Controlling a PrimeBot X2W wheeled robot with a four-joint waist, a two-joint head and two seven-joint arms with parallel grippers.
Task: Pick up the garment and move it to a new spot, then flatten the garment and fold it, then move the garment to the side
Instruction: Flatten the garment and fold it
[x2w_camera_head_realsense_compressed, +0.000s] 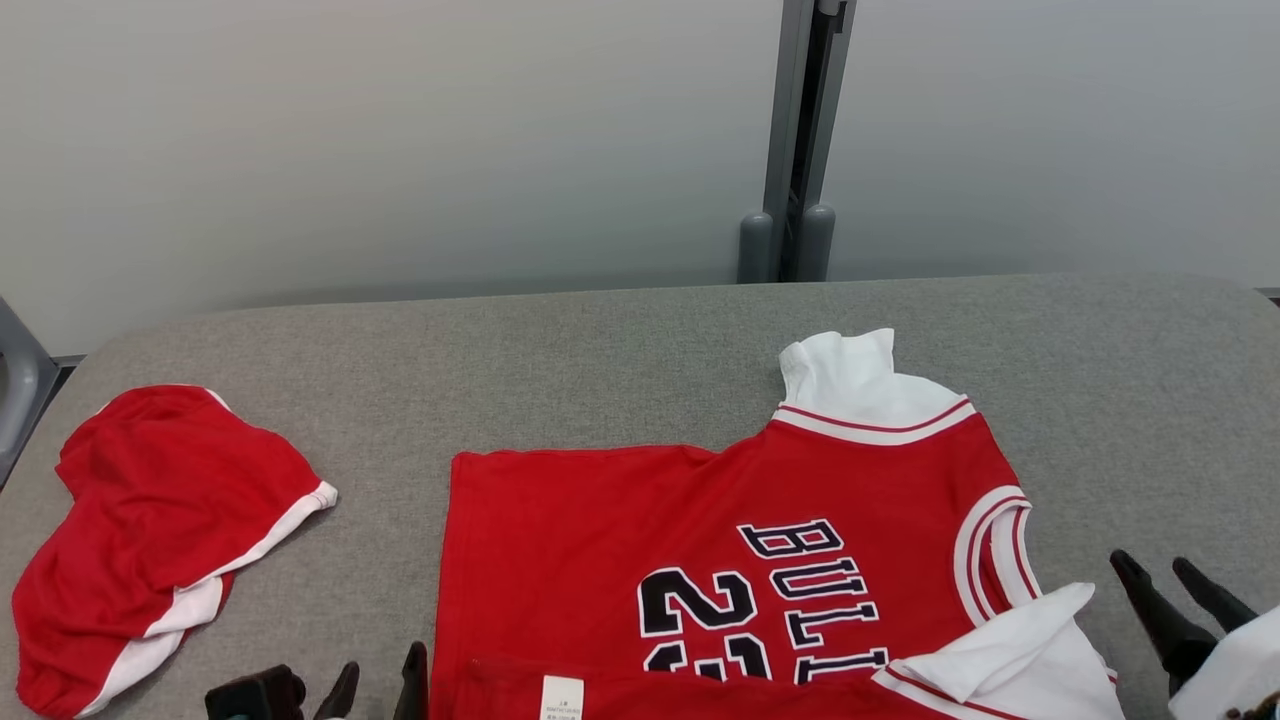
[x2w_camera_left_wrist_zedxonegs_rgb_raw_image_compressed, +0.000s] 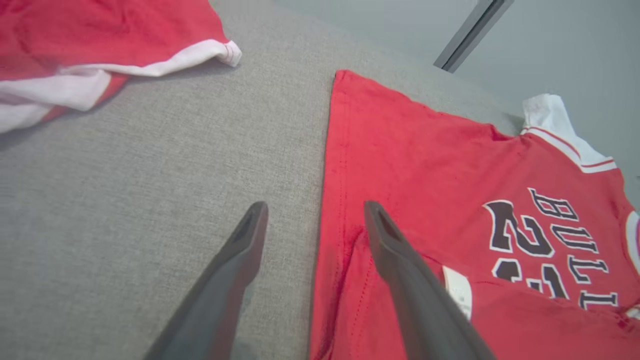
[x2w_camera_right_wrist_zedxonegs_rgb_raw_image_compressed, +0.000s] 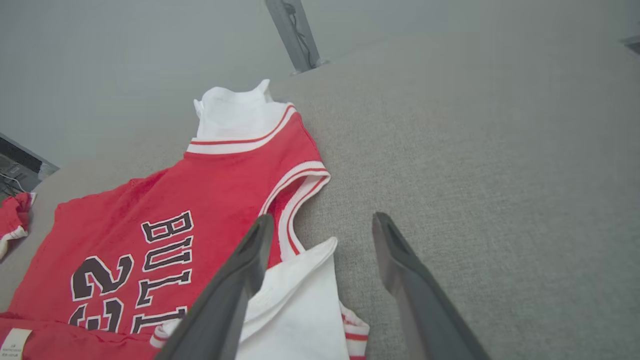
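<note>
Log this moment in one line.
red Bulls jersey: on grey table, near edge folded over | left gripper: open, empty | right gripper: open, empty | red shorts: apart, at left

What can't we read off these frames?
- Jersey near hem: head view, cut by the bottom edge; a folded-over flap covers the lower print.
- Label text: too small in head view; in left wrist view a finger of the left gripper partly covers it.
- Shorts: crumpled, shape unclear; cut by the left wrist view's top and left edges.
- Right gripper base: cut by the head view's corner.
</note>
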